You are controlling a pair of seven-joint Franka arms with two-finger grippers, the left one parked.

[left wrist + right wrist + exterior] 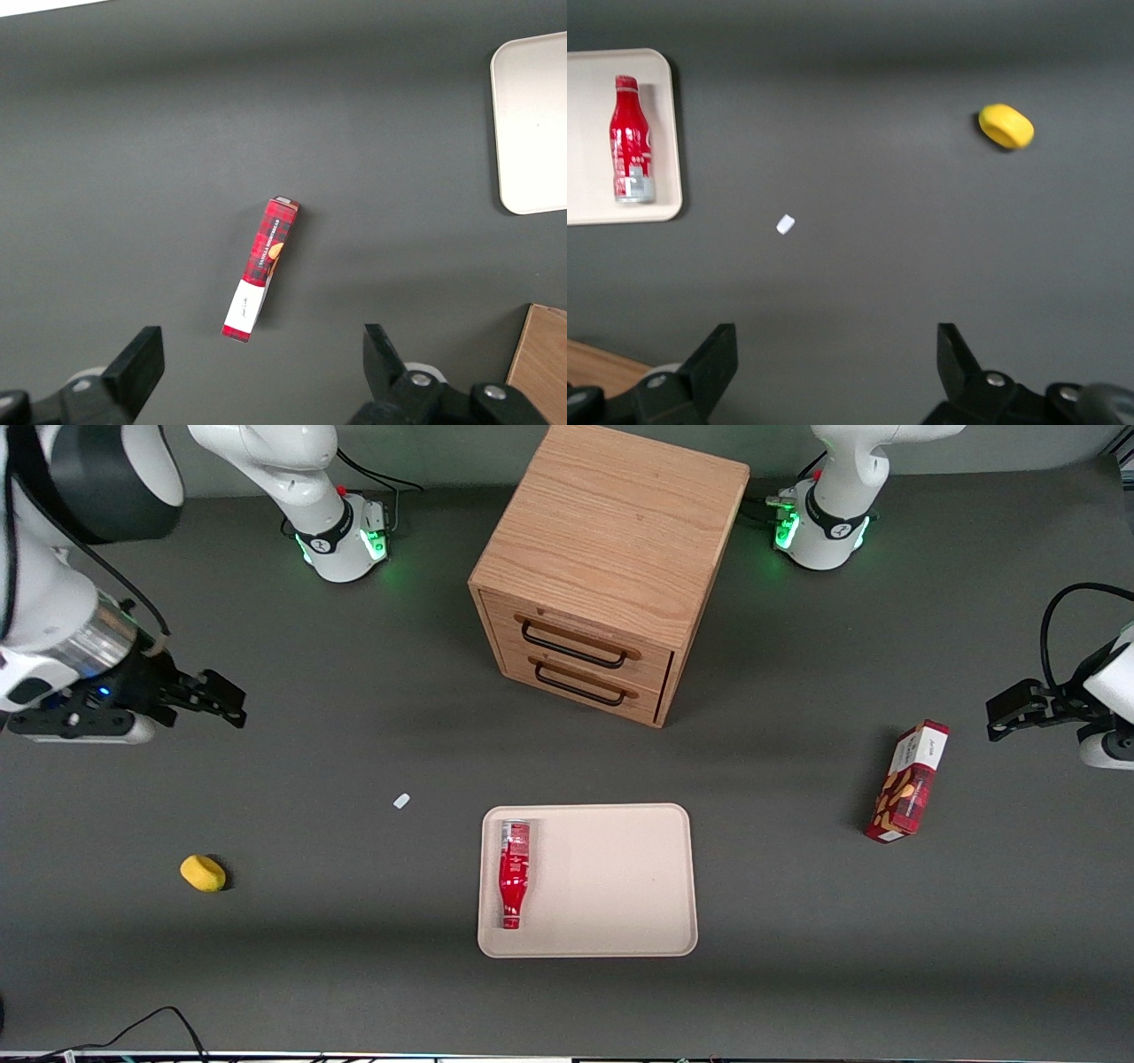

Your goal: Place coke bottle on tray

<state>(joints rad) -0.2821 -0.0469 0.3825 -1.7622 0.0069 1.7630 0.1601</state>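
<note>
A dark grey bench (354,974) carries everything. The largest thing on it is a wooden cabinet (611,558) with two drawers, each with a dark handle, standing near the bench's edge farthest from the front camera, midway along it. In front of the drawers, nearer the front camera, lies the tray (611,886), flat and pale beige with rounded corners and a low rim. The bottle (514,874) lies on its side in the tray, just beside the tray's short edge that faces the working arm's end of the bench; its silvery base points toward the cabinet and its red cap toward the front camera. Toward the parked arm's end of the bench a red snack box (908,782) lies flat, well apart from the tray. The gripper (220,699) hangs above bare bench toward the working arm's end, well apart from the tray and the bottle; its fingers (713,363) are spread wide and hold nothing. Nearer the front camera than the gripper, a small yellow rounded object (203,872) rests on the bench. Between that yellow object and the tray lies a tiny white scrap (401,801).
</note>
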